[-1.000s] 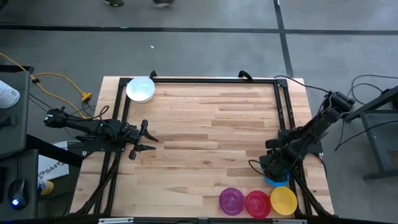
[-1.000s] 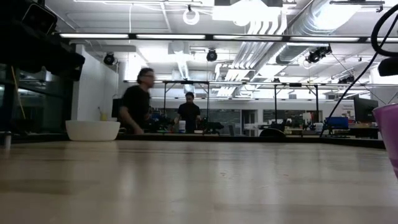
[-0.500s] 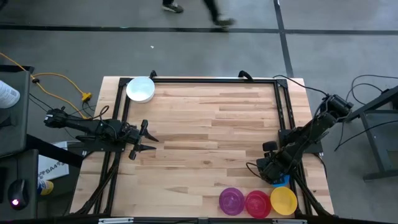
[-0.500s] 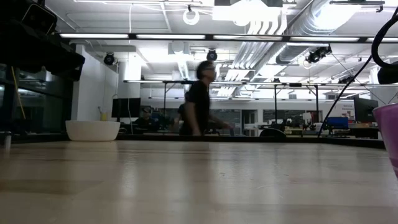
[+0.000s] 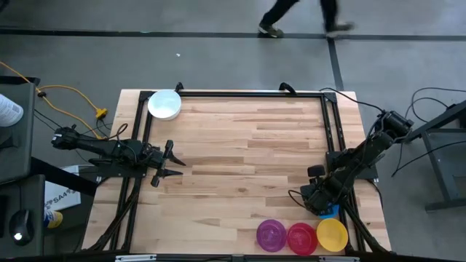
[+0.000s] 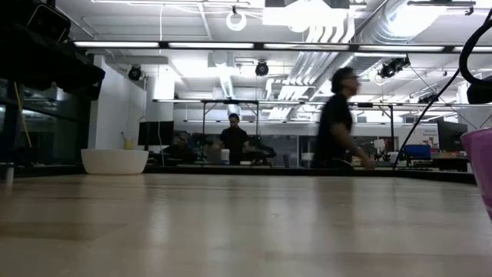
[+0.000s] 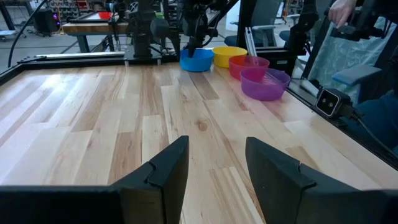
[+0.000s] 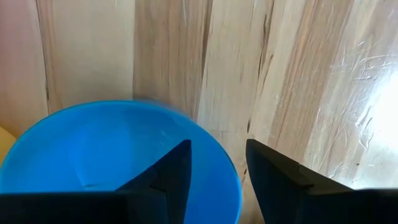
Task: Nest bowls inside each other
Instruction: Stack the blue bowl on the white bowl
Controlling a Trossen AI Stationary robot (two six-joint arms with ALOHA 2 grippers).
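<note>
A blue bowl (image 8: 112, 162) sits on the table near its right near corner. My right gripper (image 8: 216, 149) hangs over it, pointing down and open. One finger stands over the bowl's inside and one outside its rim (image 8: 234, 180). In the high view the gripper (image 5: 314, 201) hides most of the blue bowl (image 5: 331, 212). Purple (image 5: 271, 235), red (image 5: 301, 238) and yellow (image 5: 333, 233) bowls stand in a row along the near edge. A white bowl (image 5: 164, 104) rests at the far left corner. My left gripper (image 5: 173, 161) waits open at the left side. My right gripper comes from above with the blue bowl's rim (image 8: 234, 180) between its open fingers. I cannot tell whether either finger touches the bowl, which rests flat on the table.
A black frame (image 5: 247, 93) runs along the table's far and side edges. The middle of the wooden table (image 5: 247, 153) is bare. A person (image 6: 338, 119) walks past beyond the far edge, and others sit farther back in the room.
A person beyond the table's far edge has walked from left to right. The bowls have stayed where they were.
</note>
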